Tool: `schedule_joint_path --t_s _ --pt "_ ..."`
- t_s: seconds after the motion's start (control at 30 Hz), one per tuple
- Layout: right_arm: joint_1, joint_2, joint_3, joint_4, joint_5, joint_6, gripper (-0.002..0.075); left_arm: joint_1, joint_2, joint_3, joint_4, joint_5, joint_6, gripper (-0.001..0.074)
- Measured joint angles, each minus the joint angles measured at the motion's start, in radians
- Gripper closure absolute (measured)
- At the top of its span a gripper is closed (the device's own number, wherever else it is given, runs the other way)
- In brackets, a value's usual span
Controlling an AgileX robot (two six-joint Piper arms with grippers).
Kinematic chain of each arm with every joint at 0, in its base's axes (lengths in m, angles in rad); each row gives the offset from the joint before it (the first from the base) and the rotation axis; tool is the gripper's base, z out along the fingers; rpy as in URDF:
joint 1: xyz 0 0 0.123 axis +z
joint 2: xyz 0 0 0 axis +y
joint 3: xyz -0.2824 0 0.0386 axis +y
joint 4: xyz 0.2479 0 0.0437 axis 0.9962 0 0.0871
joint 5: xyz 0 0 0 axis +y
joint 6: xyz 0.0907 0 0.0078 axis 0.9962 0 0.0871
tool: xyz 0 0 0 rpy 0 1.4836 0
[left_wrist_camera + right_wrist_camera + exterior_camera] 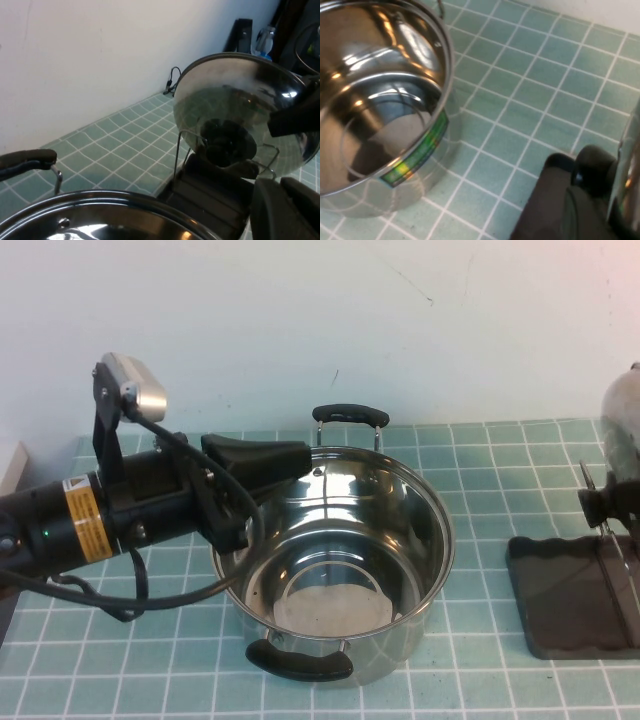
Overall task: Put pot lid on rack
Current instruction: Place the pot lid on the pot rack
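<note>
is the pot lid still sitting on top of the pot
No, the pot is open and empty, and the right gripper holds the pot lid tilted over the rack.

Blocking frame centre: wide two-handled stainless-steel pot (340, 560), left gripper (262, 462) hovering at its upper-left rim. Leaving open green tiled table (480, 490) between pot and dark grey rack tray (560, 590) at right edge; right gripper unseen.

You're seeing bright, even light; glare streaks the shiny two-handled steel pot (345, 560), and both wrist views blur softly.
</note>
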State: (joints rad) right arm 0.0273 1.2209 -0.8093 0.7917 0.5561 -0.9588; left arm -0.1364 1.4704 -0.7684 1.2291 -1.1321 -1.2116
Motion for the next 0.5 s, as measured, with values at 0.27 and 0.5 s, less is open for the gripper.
schedule_joint_path --t_s 0.27,0.5 --pt "0.000 0.028 -0.002 -0.005 -0.022 -0.005 0.0492 0.000 0.000 0.000 0.048 0.004 0.000 0.0734" --pt "0.000 -0.085 -0.010 -0.108 -0.018 0.055 0.0459 0.000 -0.037 0.000 0.099 0.143 -0.005 0.0734"
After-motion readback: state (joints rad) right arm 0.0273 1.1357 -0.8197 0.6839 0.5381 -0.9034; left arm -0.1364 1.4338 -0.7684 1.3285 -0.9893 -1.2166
